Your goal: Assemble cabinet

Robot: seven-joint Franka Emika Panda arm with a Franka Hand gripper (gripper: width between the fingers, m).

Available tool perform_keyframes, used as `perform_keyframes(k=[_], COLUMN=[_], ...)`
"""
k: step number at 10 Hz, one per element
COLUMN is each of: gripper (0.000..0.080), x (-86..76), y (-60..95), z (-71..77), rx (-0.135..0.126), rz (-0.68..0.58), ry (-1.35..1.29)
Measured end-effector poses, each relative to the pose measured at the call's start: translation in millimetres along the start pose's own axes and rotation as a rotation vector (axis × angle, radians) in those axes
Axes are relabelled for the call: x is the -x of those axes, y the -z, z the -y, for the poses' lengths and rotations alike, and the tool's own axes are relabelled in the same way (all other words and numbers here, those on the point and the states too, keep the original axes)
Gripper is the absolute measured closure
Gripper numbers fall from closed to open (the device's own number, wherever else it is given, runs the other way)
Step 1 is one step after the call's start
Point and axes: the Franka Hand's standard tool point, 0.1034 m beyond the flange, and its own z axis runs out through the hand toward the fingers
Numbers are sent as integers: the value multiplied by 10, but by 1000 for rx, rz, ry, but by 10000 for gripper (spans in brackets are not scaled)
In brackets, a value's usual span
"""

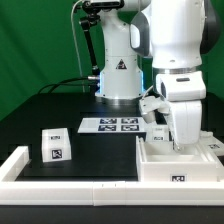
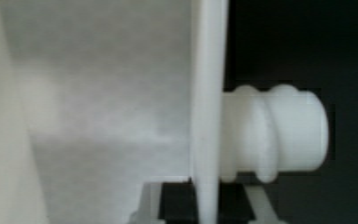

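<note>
Cabinet body (image 1: 160,170) is met by the claw (image 1: 168,137), lowered into it at the exterior view's right of the desk (image 1: 50,110); the fingers are clamped on something; a thin white wall (image 2: 208,90) and a ribbed peg (image 2: 279,130) are seen close by in the wrist view; the plastic is judged stiff, light and slippery, so a wall edge is best gripped squarely; one body, one tagged block (image 1: 55,145), one marker board (image 1: 110,125) and one rail (image 1: 90,188) are counted.
</note>
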Motion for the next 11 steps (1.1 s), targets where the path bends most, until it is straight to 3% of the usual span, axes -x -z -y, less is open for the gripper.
perform_keyframes(k=[2,3,5,6,7,8,11], gripper=[764,671,367,367,184,56,11], x=[3,5,8,9,11,12,16], y=[-3,-3,-3,-3,-3,-3,-3], z=[5,5,4,4,4,4,3], rx=[-3,-3,-3,-3,-3,-2,-2], rz=[0,0,0,0,0,0,0], ry=[-1,-1,-2,-2,-2,-2,-3])
